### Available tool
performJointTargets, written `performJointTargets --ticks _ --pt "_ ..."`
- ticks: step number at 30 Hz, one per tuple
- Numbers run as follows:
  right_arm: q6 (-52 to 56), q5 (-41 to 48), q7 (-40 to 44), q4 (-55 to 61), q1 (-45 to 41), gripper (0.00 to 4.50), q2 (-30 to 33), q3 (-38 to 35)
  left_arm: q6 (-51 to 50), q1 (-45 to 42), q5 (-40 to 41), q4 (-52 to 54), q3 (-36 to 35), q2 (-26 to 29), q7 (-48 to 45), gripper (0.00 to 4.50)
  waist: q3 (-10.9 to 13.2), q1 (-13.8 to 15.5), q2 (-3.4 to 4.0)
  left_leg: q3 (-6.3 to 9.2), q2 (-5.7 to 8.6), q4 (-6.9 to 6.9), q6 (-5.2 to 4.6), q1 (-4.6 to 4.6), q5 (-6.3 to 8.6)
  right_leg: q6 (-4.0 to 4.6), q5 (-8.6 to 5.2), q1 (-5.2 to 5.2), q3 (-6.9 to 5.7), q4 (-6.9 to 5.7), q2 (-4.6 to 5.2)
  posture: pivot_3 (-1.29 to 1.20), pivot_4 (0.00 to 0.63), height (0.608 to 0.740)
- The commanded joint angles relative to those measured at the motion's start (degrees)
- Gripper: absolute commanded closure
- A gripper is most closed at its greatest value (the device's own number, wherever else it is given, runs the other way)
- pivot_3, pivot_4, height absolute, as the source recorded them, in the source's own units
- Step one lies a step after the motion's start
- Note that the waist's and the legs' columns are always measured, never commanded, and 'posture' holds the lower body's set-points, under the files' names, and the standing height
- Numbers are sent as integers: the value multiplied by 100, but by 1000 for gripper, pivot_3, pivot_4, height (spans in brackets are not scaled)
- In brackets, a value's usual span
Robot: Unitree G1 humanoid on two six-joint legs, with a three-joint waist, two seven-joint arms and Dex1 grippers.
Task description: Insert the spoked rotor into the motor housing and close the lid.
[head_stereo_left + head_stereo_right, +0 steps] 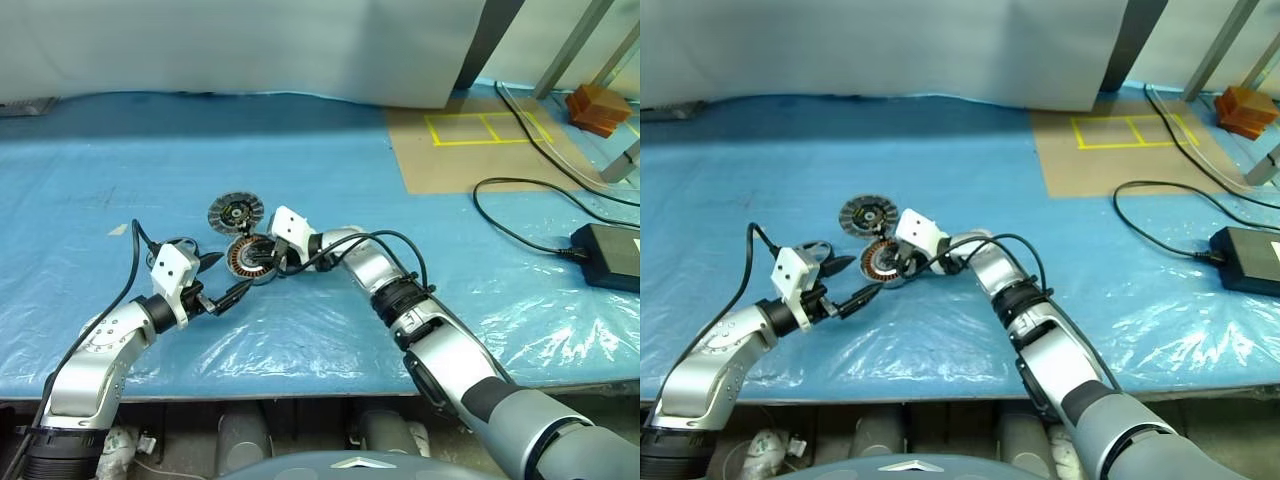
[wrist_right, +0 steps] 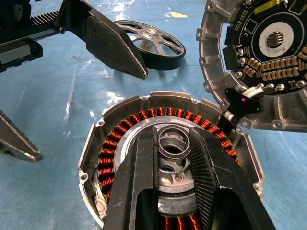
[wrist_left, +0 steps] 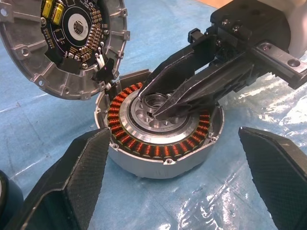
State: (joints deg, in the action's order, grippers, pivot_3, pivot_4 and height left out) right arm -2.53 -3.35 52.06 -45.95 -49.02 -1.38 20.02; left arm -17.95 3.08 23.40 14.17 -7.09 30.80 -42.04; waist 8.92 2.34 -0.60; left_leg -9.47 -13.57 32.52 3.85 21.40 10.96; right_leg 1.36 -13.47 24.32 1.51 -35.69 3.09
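The motor housing (image 2: 144, 120), a squat cylinder with copper windings and a pale centre, sits on the blue sheet mid-table. My right gripper (image 2: 173, 143) reaches in from the right, shut on the ring at the housing's centre. The lid (image 3: 62, 43), a round cap with a dark circuit board inside, lies against the housing's far side and joins it by a short wire. The spoked rotor (image 2: 153, 45), a dark-rimmed wheel with silver spokes, lies beyond my left gripper. My left gripper (image 1: 230, 275) hovers just left of the housing, open and empty.
Blue plastic sheeting (image 1: 150, 170) covers the table, whose front edge runs close below the arms. A cardboard sheet with yellow tape (image 1: 470, 150) lies at the back right. A black power brick (image 1: 605, 255) with its cable (image 1: 510, 225) sits at the right.
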Motion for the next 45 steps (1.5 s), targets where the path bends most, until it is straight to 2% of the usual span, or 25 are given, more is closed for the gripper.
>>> performJointTargets --ticks 1,45 --pt "-159 -82 -81 -75 -180 3908 -65 -9 115 -40 -16 81 -56 18 -2 0 0 0 0 0 0 0 0 0 0 0 0 0 0 0 0 0 150 740" --pt "-135 -245 256 103 -23 3908 151 88 111 -124 -79 21 -47 -40 -29 0 0 2 0 0 0 6 -1 -1 0 3 -1 -2 0 -3 0 0 150 740"
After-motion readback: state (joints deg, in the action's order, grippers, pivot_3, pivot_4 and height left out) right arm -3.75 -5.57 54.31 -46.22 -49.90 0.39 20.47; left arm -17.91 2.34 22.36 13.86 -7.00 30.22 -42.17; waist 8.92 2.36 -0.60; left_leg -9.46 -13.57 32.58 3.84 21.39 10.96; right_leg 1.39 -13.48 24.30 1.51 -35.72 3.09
